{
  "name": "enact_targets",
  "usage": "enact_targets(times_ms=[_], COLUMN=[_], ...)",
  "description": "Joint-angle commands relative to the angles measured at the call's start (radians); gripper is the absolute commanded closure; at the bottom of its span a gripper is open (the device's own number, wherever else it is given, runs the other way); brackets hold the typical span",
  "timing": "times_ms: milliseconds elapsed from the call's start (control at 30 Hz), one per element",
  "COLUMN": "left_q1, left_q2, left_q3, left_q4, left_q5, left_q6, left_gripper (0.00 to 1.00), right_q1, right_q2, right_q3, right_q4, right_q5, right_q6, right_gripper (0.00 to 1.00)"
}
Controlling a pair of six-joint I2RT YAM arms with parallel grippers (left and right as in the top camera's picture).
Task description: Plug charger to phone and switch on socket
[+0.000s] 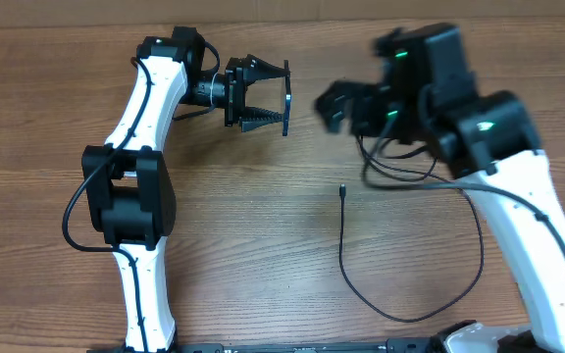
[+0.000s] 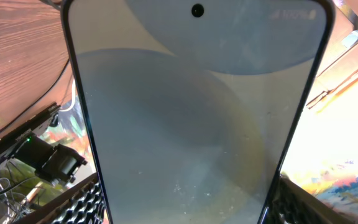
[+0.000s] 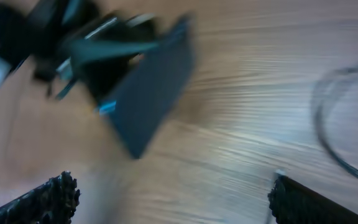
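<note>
My left gripper (image 1: 282, 100) is part open around the phone (image 1: 288, 88) and holds it above the table, edge-on to the overhead camera. In the left wrist view the phone (image 2: 191, 112) fills the frame, its screen grey, and a ribbed finger (image 2: 79, 205) presses each long edge. The right gripper (image 1: 333, 106) is blurred and open just right of the phone; its fingers (image 3: 42, 199) stand wide over bare wood, with the phone (image 3: 151, 93) ahead. The charger (image 1: 361, 284) loops across the table, its connector tip (image 1: 343, 190) lying free. The socket is out of view.
The table (image 1: 263, 255) is brown wood. The cable (image 3: 331, 130) curves at the right of the right wrist view. A white shape (image 1: 467, 337) at the front edge, near the cable's front bend, is mostly cut off.
</note>
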Motion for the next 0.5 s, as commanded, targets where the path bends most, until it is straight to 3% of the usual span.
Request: enact_targets(times_ms=[0,167,467], left_q1=[0.005,0.005,0.005], left_q2=[-0.003,-0.003,-0.003], left_q3=[0.031,0.031,0.031], left_q4=[0.000,0.000,0.000], left_q5=[0.062,0.063,0.063], left_q6=[-0.005,-0.005,-0.009], left_gripper=[0.28,0.28,0.28], right_q1=[0.080,0.185,0.299], right_q2=[0.035,0.061,0.128], right_q3=[0.027,0.027,0.027], right_q4=[0.026,0.049,0.100], right_q5=[0.020,0.311,0.499], right_q6=[-0.053,0.063,0.144], right_gripper=[0.08,0.10,0.11])
